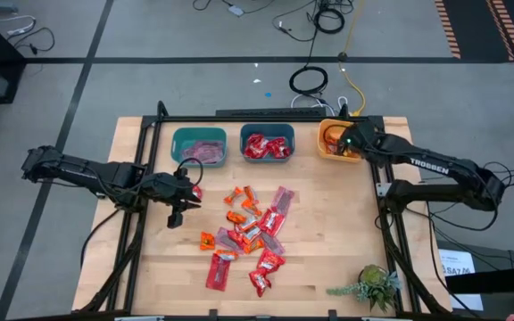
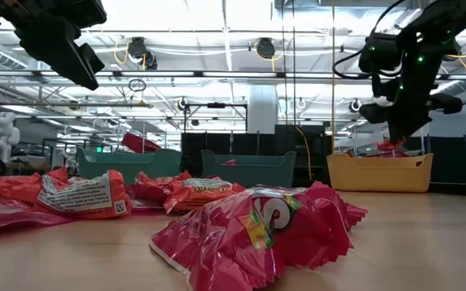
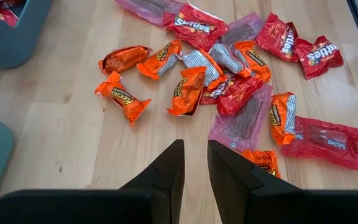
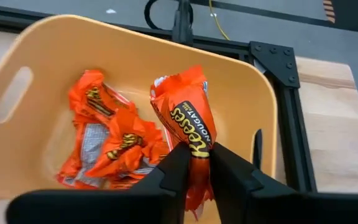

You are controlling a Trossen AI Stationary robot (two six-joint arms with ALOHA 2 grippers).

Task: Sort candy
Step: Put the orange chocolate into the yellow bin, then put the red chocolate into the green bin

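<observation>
High view: bench [image 1: 150, 267] carries candy [image 1: 248, 236] heaped mid-bench, bare wood toward its left edge; right wrist view alone shows right gripper [image 4: 194, 165] clenched on an orange candy [image 4: 188, 121] over yellow bin [image 4: 241, 87]; left gripper [image 3: 194, 165] empty, fingers narrowly parted

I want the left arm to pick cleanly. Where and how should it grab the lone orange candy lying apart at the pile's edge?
Pinch the orange candy across its narrow waist, coming straight down. It lies flat, with bare wood around it, so the left gripper can straddle it; its flared ends look too floppy.
</observation>
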